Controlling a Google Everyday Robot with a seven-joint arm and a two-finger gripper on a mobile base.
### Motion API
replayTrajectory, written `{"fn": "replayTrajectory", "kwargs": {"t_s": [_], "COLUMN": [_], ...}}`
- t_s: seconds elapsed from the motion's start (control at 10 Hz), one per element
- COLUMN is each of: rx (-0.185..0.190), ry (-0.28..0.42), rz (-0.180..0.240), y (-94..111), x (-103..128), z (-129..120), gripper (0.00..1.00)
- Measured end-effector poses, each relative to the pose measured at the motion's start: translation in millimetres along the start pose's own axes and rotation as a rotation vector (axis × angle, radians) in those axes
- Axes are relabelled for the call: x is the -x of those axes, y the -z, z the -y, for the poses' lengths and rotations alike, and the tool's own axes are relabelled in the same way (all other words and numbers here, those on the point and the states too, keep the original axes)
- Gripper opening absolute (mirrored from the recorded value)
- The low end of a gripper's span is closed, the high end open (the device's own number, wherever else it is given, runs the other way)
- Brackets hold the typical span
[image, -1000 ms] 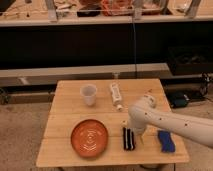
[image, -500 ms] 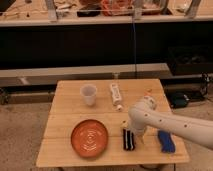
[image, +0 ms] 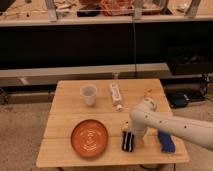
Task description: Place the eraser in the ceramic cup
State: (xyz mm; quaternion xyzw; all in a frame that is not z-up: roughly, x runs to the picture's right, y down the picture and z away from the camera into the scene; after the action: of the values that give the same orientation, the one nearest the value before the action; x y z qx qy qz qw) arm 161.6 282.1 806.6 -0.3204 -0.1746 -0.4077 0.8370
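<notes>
Hand [image: 135,135] is low at the front of the worktop [image: 62,120], just right of the orange plate [image: 89,138]. It sits at the end of the white arm [image: 175,127], which reaches in from the right edge. The wrist housing blocks the view, so I can't tell how far the hand is open or whether it has hold of anything.

Eraser [image: 127,142] lies flat on the wood just right of the plate, long side running front to back, black with pale stripes. The hand sits right over its right side; contact or not, can't tell.

Ceramic cup [image: 88,94] stands upright behind the plate, rim up, well apart from the eraser. White bottle [image: 115,94] lies on its side behind and right of the plate, near the cup. Blue block [image: 165,141] lies further right of the plate, past the eraser, just below the arm. Small orange item [image: 147,92] is far back-right of the plate, too small to identify.
</notes>
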Motion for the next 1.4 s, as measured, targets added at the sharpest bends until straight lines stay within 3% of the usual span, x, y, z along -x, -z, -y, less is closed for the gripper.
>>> {"fn": "replayTrajectory", "kwargs": {"t_s": [1.4], "rx": [-0.003], "ry": [0.033], "rz": [0.014], "y": [-9], "x": [-3], "z": [-7], "gripper": [0.80]}}
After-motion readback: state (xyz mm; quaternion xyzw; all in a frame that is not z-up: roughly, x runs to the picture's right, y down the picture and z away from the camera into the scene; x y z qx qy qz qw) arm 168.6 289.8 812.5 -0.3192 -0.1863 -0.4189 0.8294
